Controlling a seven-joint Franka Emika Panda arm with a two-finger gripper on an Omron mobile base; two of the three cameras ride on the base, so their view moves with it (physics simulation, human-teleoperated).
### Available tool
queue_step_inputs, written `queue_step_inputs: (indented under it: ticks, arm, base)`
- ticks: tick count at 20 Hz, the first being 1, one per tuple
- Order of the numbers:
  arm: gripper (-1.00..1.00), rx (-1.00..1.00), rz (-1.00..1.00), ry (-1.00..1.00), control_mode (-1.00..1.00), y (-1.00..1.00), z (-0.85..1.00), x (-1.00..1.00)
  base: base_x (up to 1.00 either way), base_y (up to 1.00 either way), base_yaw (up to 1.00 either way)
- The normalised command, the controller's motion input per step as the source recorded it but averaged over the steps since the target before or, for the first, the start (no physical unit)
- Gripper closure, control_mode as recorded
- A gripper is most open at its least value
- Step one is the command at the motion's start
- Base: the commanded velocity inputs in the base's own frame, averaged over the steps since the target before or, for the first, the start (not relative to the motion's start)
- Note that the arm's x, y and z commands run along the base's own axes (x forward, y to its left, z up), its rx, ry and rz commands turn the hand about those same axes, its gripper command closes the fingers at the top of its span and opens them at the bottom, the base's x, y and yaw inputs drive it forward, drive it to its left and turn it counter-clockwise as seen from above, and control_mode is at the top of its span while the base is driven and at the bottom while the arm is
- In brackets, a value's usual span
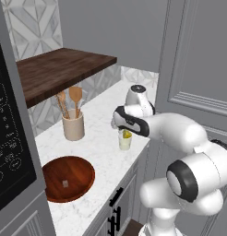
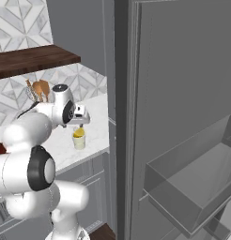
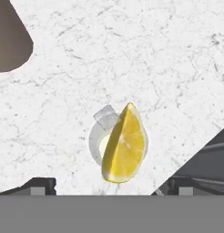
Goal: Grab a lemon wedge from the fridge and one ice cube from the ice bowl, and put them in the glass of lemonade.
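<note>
Hand view looks straight down: the lemon wedge (image 3: 124, 144) sits directly below the hand (image 3: 111, 189), lying across the glass of lemonade (image 3: 98, 145), with a pale ice cube (image 3: 106, 116) at the rim. Jaws stand wide apart, gripping nothing. To the hand's left on the tabletop (image 1: 101, 147) lies the ice bowl (image 1: 68, 178). Both additions look delivered; next, I judge, the hand should lift clear without tipping the glass.
</note>
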Motion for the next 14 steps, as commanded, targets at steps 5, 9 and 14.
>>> queue_step_inputs:
  ticks: [5,9,14]
  arm:
    - [-1.0,0.07,0.01,-0.08,-1.0,-0.01,0.09,-0.58]
    - [-1.0,0.02,0.0,0.0,-1.0,-0.06,0.0,-0.38]
    - [-1.0,0.01,0.0,0.0,-1.0,0.0,0.0,-0.39]
  base:
    - [0.0,0.0,0.0]
    - [0.0,0.0,0.0]
    - [0.0,0.0,0.0]
